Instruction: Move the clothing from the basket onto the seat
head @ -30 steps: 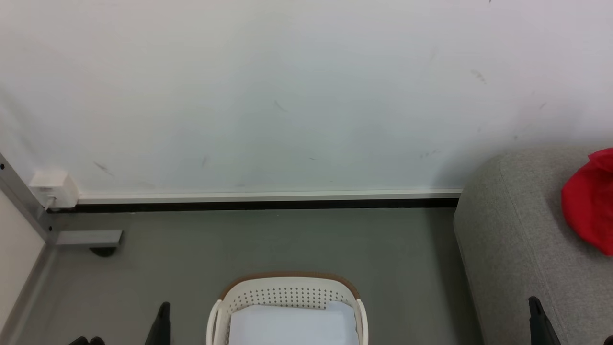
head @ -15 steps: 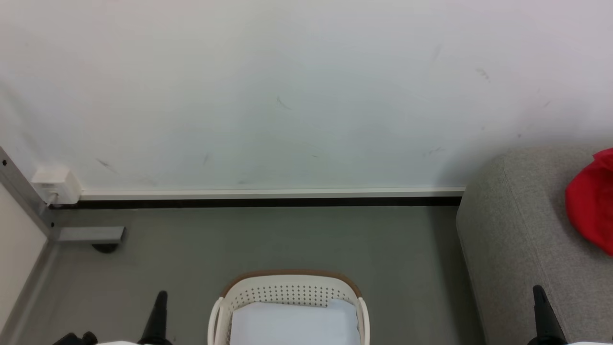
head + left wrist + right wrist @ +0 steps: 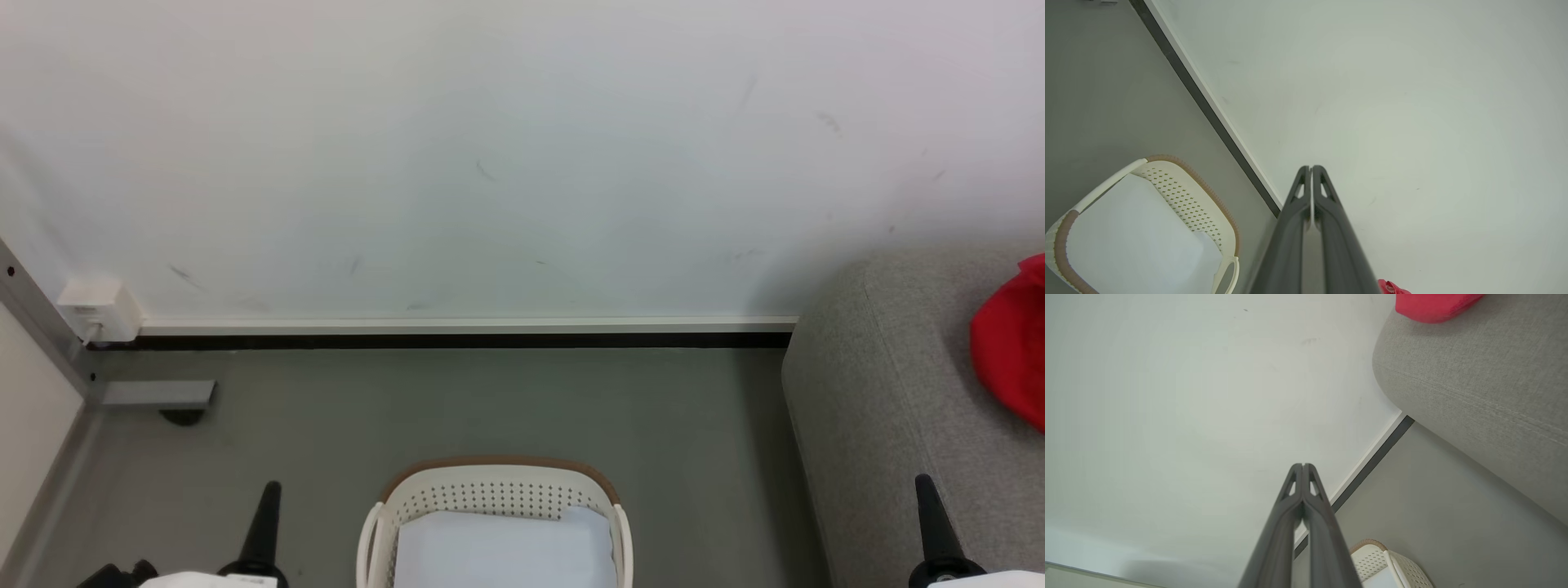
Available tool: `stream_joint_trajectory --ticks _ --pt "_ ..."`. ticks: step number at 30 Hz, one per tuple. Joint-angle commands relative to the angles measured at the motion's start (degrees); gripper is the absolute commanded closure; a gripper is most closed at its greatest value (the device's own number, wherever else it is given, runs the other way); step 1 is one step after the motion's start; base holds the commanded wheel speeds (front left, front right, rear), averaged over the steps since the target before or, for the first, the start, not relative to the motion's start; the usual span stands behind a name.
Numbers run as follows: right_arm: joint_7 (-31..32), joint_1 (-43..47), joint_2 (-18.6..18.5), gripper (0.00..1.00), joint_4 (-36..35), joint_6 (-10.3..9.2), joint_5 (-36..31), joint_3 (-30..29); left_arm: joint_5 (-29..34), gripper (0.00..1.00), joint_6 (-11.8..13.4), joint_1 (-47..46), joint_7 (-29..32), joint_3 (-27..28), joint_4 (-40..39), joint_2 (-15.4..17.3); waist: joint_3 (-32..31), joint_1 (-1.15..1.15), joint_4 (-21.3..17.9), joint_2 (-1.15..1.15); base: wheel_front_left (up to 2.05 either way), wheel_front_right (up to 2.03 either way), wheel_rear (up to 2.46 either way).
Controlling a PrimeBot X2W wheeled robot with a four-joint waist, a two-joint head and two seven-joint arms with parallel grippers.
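Note:
Red clothing (image 3: 1012, 339) lies on the grey seat (image 3: 882, 392) at the right edge; it also appears as red clothing (image 3: 1433, 306) on the seat (image 3: 1474, 384) and as a red scrap of clothing (image 3: 1392, 288). The cream basket (image 3: 490, 490) with a brown rim stands on the floor at bottom centre, holding only a flat white pad (image 3: 502, 551). The basket (image 3: 1180, 192) and the basket (image 3: 1392, 563) appear in both wrist views. My left gripper (image 3: 270, 488) is shut and empty, left of the basket. My right gripper (image 3: 923, 482) is shut and empty, in front of the seat.
A white wall (image 3: 490, 163) with a white and black baseboard (image 3: 457, 335) runs behind the basket. A grey frame post with a white box (image 3: 98, 310) and a grey foot (image 3: 159, 396) stands at the left. Grey floor (image 3: 490, 400) lies between basket and wall.
The head view has tilted a little, so the scene has slid slightly. Both grippers show higher in the picture, with pale forearms appearing at the bottom edge. Basket and clothing have not moved.

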Motion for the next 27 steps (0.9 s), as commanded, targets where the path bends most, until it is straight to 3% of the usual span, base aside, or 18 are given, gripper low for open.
stream_joint_trajectory --ticks 1,27 --pt "0.46 -1.13 -0.29 1.00 -0.60 -0.09 1.89 -0.31 -1.77 1.00 -0.47 -1.14 0.60 0.46 -0.75 0.01 0.06 0.00 0.06 0.00 0.00 0.00 0.00" --pt "3.90 -2.81 -0.22 1.00 -1.13 -0.12 14.15 -1.73 -13.61 1.00 -1.85 -2.59 3.98 2.39 -1.38 -0.39 0.80 0.00 0.72 0.00 0.00 0.00 0.00"
